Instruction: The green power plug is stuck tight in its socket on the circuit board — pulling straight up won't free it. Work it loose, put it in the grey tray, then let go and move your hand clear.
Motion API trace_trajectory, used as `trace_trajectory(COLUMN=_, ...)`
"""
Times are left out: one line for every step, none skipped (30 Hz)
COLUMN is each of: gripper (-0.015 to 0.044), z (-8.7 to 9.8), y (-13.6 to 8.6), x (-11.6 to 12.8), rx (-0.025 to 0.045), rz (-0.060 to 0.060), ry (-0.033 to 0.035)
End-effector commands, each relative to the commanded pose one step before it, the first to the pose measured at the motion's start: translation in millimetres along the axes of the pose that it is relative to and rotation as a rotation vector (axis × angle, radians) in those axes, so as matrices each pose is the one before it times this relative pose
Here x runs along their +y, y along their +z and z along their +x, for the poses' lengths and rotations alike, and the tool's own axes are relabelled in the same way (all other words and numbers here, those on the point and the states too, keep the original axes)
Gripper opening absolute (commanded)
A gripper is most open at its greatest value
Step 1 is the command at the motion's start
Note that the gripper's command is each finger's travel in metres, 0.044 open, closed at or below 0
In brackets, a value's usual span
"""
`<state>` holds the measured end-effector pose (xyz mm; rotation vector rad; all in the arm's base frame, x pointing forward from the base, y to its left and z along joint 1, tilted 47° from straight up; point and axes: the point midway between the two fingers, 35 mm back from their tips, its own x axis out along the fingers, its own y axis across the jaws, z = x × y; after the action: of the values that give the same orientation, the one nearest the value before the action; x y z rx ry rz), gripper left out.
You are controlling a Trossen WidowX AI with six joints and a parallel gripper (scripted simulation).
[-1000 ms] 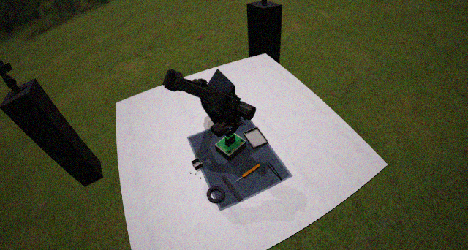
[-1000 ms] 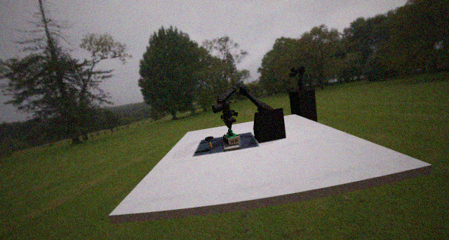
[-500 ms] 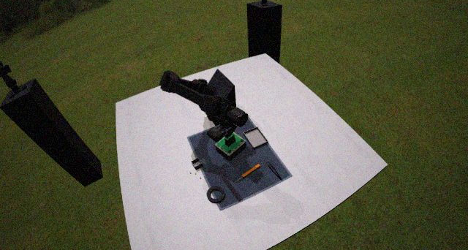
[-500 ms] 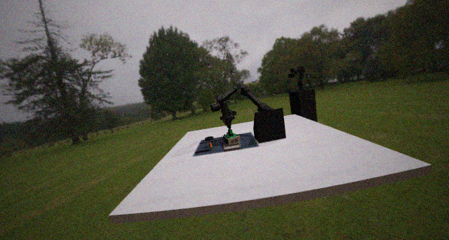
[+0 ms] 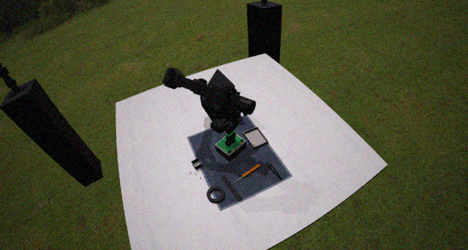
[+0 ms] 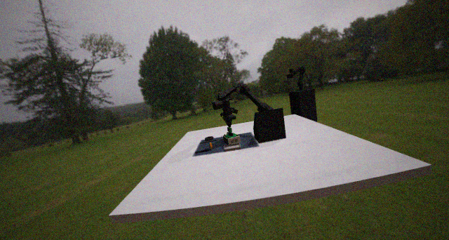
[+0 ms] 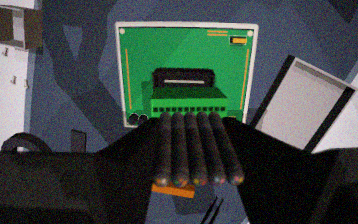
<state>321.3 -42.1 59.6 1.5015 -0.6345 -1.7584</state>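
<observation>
Farthest left from where I stood, at about eight o'clock from the circuit board [image 5: 221,146] [image 6: 226,136] [image 7: 180,45], a small open box [image 5: 197,164] [image 7: 33,30] sat across the mat's edge, with tiny pieces scattered beside it, too small for me to name. A dark ring [image 5: 209,195] [image 6: 209,137] [image 7: 25,136] lay between six and seven o'clock, its lower part cut off in the wrist view. At the centre, I couldn't make out the dark marks on the side of the board's block. The gripper [image 5: 230,137] [image 6: 229,127] [image 7: 190,125] was closed on the green power plug [image 5: 233,133] [image 6: 229,130] [image 7: 189,104], which looked free of its socket [image 7: 183,77] and held over the board. Its near end was hidden behind five thick dark leads [image 7: 192,150] with coloured tips. What I could see of the plug was bright green, blocky and wide, with a row of small dark holes. A dark flat bar [image 5: 232,188] [image 7: 78,141] lay near six o'clock, and an orange-handled tool [image 5: 251,170] [image 6: 211,145] [image 7: 174,191] between four and five, partly covered in the wrist view. The grey tray [image 5: 256,137] [image 7: 305,105] sat between two and three, and dark tweezers [image 5: 275,171] [image 7: 212,210] lay at four, cut off in the wrist view.
</observation>
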Motion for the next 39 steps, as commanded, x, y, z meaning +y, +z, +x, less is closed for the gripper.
trace_trajectory(gripper=0.0000, z=-10.02, y=-0.76, x=10.26, rx=0.00779, rz=0.0059, ry=-0.08489)
trace_trajectory(gripper=0.0000, z=-2.40, y=0.00, x=2.53, rx=-0.00004, rz=0.0000, ry=-0.02939)
trace_trajectory(gripper=0.0000, z=-2.39, y=0.00, x=2.34, rx=-0.00008, rz=0.0000, ry=-0.02803)
trace_trajectory(gripper=0.0000, z=-2.39, y=0.00, x=2.04, rx=-0.00011, rz=0.0000, ry=-0.02540)
trace_trajectory(gripper=0.0000, z=-2.39, y=0.00, x=1.65, rx=-0.00012, rz=0.0000, ry=-0.02163)
trace_trajectory(gripper=0.0000, z=-2.39, y=0.00, x=1.19, rx=-0.00011, rz=0.0000, ry=-0.01692)
trace_trajectory(gripper=0.0000, z=-2.39, y=0.00, x=0.68, rx=-0.00008, rz=0.0000, ry=-0.01150)
trace_trajectory(gripper=0.0000, z=-2.39, y=-0.01, x=0.14, rx=-0.00005, rz=0.0000, ry=-0.00561)
trace_trajectory(gripper=0.0000, z=-2.39, y=-0.01, x=-0.40, rx=0.00000, rz=0.0000, ry=0.00050)
trace_trajectory(gripper=0.0000, z=-2.39, y=-0.01, x=-0.93, rx=0.00004, rz=0.0000, ry=0.00658)
trace_trajectory(gripper=0.0000, z=-2.39, y=-0.01, x=-1.41, rx=0.00009, rz=-0.0001, ry=0.01240)
trace_trajectory(gripper=0.0000, z=-2.39, y=-0.02, x=-1.84, rx=0.00012, rz=-0.0001, ry=0.01771)
trace_trajectory(gripper=0.0000, z=-2.39, y=-0.02, x=-2.19, rx=0.00014, rz=-0.0001, ry=0.02226)
trace_trajectory(gripper=0.0000, z=-2.39, y=-0.02, x=-2.45, rx=0.00014, rz=-0.0001, ry=0.02584)
trace_trajectory(gripper=0.0000, z=-2.38, y=-0.01, x=-2.59, rx=0.00012, rz=-0.0001, ry=0.02824)
trace_trajectory(gripper=0.0000, z=-2.37, y=0.00, x=-2.13, rx=-0.00018, rz=-0.0001, ry=0.02360)
trace_trajectory(gripper=0.0000, z=0.00, y=0.00, x=0.00, rx=0.00000, rz=0.0000, ry=0.00000)
trace_trajectory(gripper=0.0000, z=0.00, y=0.00, x=0.00, rx=0.00000, rz=0.0000, ry=0.00000)
trace_trajectory(gripper=0.0000, z=0.00, y=0.00, x=0.00, rx=0.00000, rz=0.0000, ry=0.00000)
trace_trajectory(gripper=0.0000, z=0.00, y=0.00, x=0.00, rx=0.00000, rz=0.0000, ry=0.00000)
trace_trajectory(gripper=0.0000, z=0.00, y=0.00, x=0.00, rx=0.00000, rz=0.0000, ry=0.00000)
trace_trajectory(gripper=0.0000, z=0.00, y=0.00, x=0.00, rx=0.00000, rz=0.0000, ry=0.00000)
trace_trajectory(gripper=0.0000, z=0.00, y=0.00, x=0.00, rx=0.00000, rz=0.0000, ry=0.00000)
trace_trajectory(gripper=0.0000, z=0.00, y=0.00, x=0.00, rx=0.00000, rz=0.0000, ry=0.00000)
trace_trajectory(gripper=0.0000, z=0.00, y=0.00, x=0.00, rx=0.00000, rz=0.0000, ry=0.00000)
trace_trajectory(gripper=0.0000, z=0.00, y=0.00, x=0.00, rx=0.00000, rz=0.0000, ry=0.00000)
trace_trajectory(gripper=0.0000, z=0.54, y=-0.18, x=-0.31, rx=0.00001, rz=0.0000, ry=0.00000)
trace_trajectory(gripper=0.0000, z=1.09, y=-0.35, x=-0.64, rx=0.00002, rz=0.0000, ry=-0.00001)
trace_trajectory(gripper=0.0000, z=1.68, y=-0.54, x=-0.99, rx=0.00002, rz=0.0000, ry=-0.00001)
trace_trajectory(gripper=0.0000, z=2.10, y=-0.66, x=-1.25, rx=0.00003, rz=0.0000, ry=-0.00001)
trace_trajectory(gripper=0.0000, z=2.54, y=-0.78, x=-1.53, rx=0.00003, rz=0.0001, ry=0.00000)
trace_trajectory(gripper=0.0000, z=2.98, y=-0.91, x=-1.86, rx=0.00003, rz=0.0001, ry=0.00000)
trace_trajectory(gripper=0.0000, z=3.32, y=-1.00, x=-2.18, rx=0.00003, rz=0.0001, ry=0.00001)
trace_trajectory(gripper=0.0000, z=3.47, y=-1.05, x=-2.43, rx=0.00002, rz=0.0001, ry=0.00002)
trace_trajectory(gripper=0.0000, z=3.52, y=-1.08, x=-2.68, rx=0.00002, rz=0.0001, ry=0.00002)
trace_trajectory(gripper=0.0000, z=3.53, y=-1.14, x=-3.01, rx=0.00002, rz=0.0001, ry=0.00002)
trace_trajectory(gripper=0.0000, z=3.53, y=-1.23, x=-3.46, rx=0.00002, rz=0.0001, ry=0.00000)
trace_trajectory(gripper=0.0000, z=2.85, y=-1.14, x=-3.35, rx=0.00003, rz=0.0001, ry=-0.00002)
trace_trajectory(gripper=0.0000, z=2.21, y=-1.06, x=-3.22, rx=0.00003, rz=0.0001, ry=-0.00004)
